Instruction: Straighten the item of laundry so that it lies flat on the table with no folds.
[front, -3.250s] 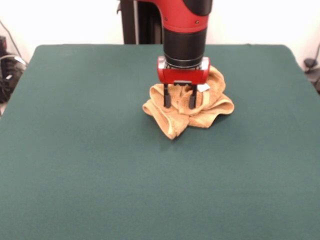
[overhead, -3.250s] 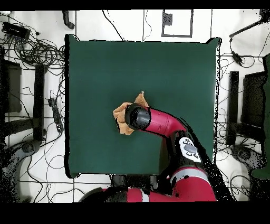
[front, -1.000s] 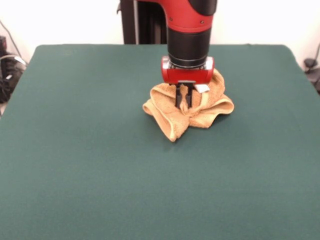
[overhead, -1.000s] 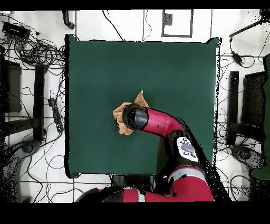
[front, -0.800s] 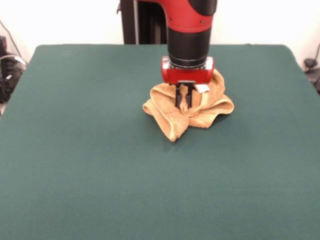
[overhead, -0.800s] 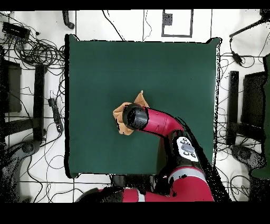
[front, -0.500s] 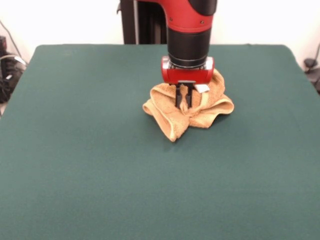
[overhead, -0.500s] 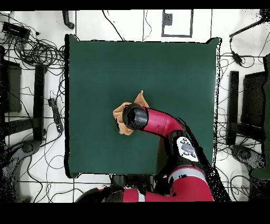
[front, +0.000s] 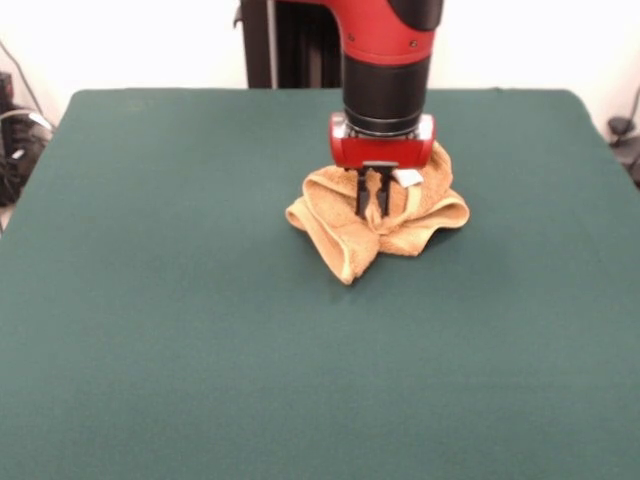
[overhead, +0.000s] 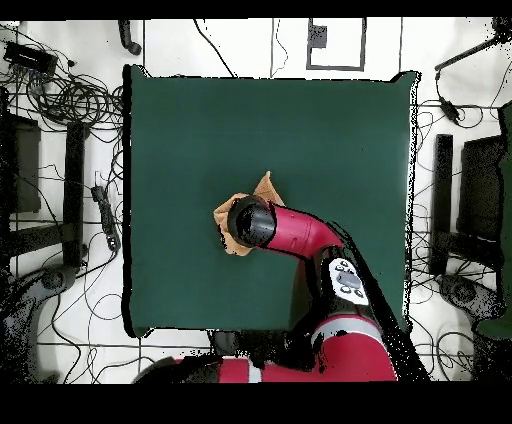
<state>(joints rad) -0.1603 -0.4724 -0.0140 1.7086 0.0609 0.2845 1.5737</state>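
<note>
The towel (front: 378, 222) lay crumpled in a bunched heap on the green counter (front: 180, 330), a little toward the robot's side of the middle and well away from every edge. One corner of it pointed toward the camera in the front view, and a small white tag (front: 407, 177) showed near the top of the heap. The tool (front: 372, 203) stood upright over the heap, its two dark fingers (front: 361, 195) drawn close together and pinching a raised fold of the cloth between them. From overhead, the arm (overhead: 300, 232) covered most of the towel (overhead: 264, 187).
</note>
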